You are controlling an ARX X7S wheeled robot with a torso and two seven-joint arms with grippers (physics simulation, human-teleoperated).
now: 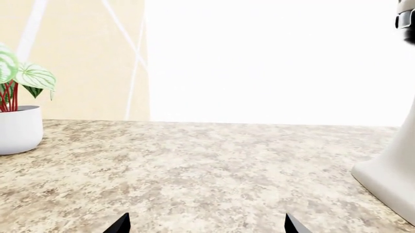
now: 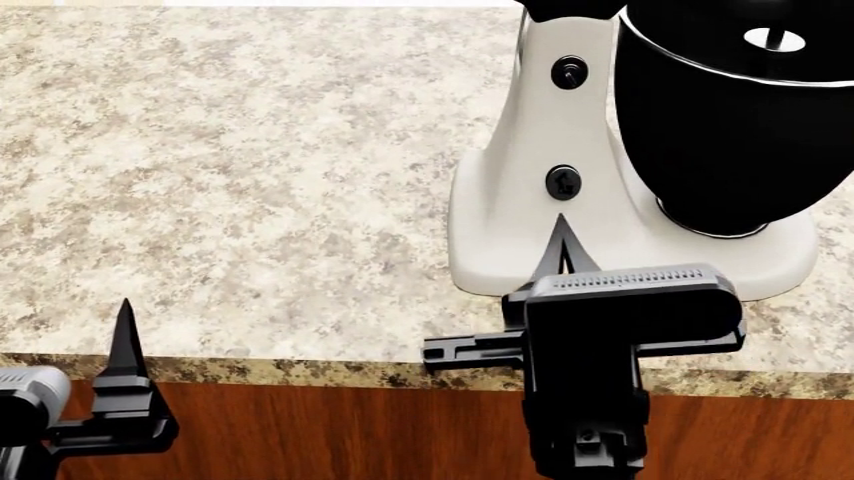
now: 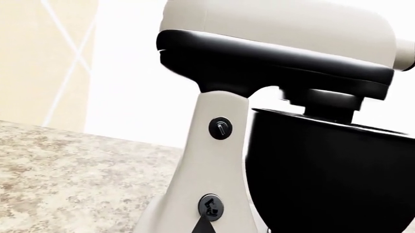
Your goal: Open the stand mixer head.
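Currently, stand mixer head [image 3: 279, 34]: down, level over the bowl; white shell above, black part underneath, as the right wrist view shows. Only a sliver of it enters the head view at the upper edge.
Bowl [image 2: 727, 120]: glossy black, silver rim, seated on the mixer base, directly under the head.
Column and base [image 2: 534, 200]: white, two black knobs one above the other on the side facing the robot; stands on the table toward its right side, set back a little from the front edge.
Table [image 2: 227, 170]: speckled beige stone top, wood-brown front below the edge.
Right gripper [image 2: 562, 258]: at the table's front edge, just before the mixer base; one dark fingertip points toward the lower knob [image 2: 563, 182], not touching it. Only one finger shows clearly, so I cannot tell how wide the jaws stand. Nothing held.
Left gripper [image 1: 206, 225]: released, two dark fingertips set well apart over bare tabletop in the left wrist view; nothing between them. Low at the table's front edge, well left of the mixer.
Potted plant [image 1: 19, 109]: white pot, green striped leaves, red stems; on the table, well apart from the mixer.
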